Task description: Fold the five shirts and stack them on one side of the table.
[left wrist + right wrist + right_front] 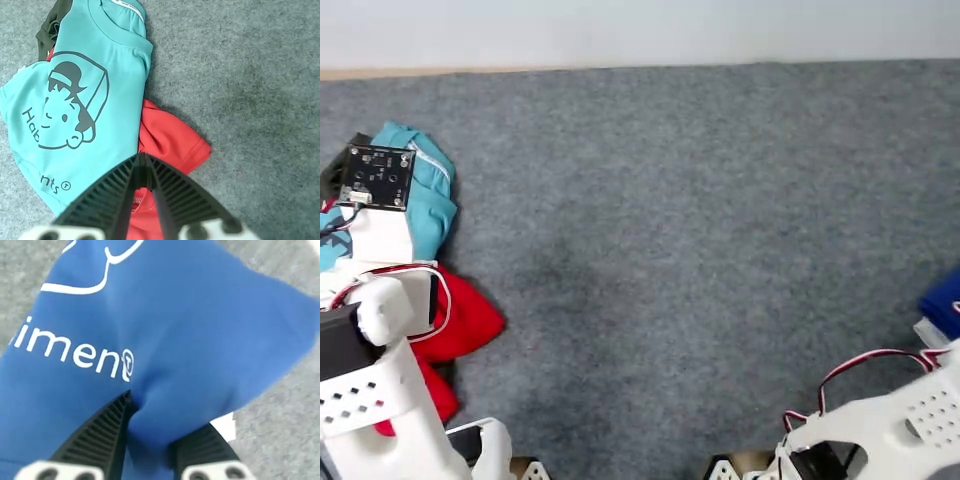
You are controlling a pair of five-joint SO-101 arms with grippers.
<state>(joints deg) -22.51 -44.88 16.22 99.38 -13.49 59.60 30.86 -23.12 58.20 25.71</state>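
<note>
While clamped on a pinched ridge of the blue shirt [175, 315] at the right edge of the table [670, 200], hold the right gripper [162, 412] low. Drag the cloth toward the open grey middle rather than lifting it high, so as to spread it flat before any fold. Judged a fetch-and-spread step, early in the task, with nothing folded yet. Looks a shallow grip, on one bunched fold bulging between the jaws, so pull slowly and watch for slipping. Bring the left gripper [142, 159], closed tip to tip on nothing and hanging above the heap at the left edge, across to pin a sleeve or hem once the cloth lies out. Leave the heap alone meanwhile: teal shirt [90, 90] with a cartoon print on top, red shirt [170, 142] poking out from under it toward the table's middle, dark olive garment [47, 25] at its collar end. Hard to count five: blue shirt cut off at the high view's border, a white scrap [222, 424] beside it too small to name as shirt or label, much of the heap covered by the left arm [380, 400].
</note>
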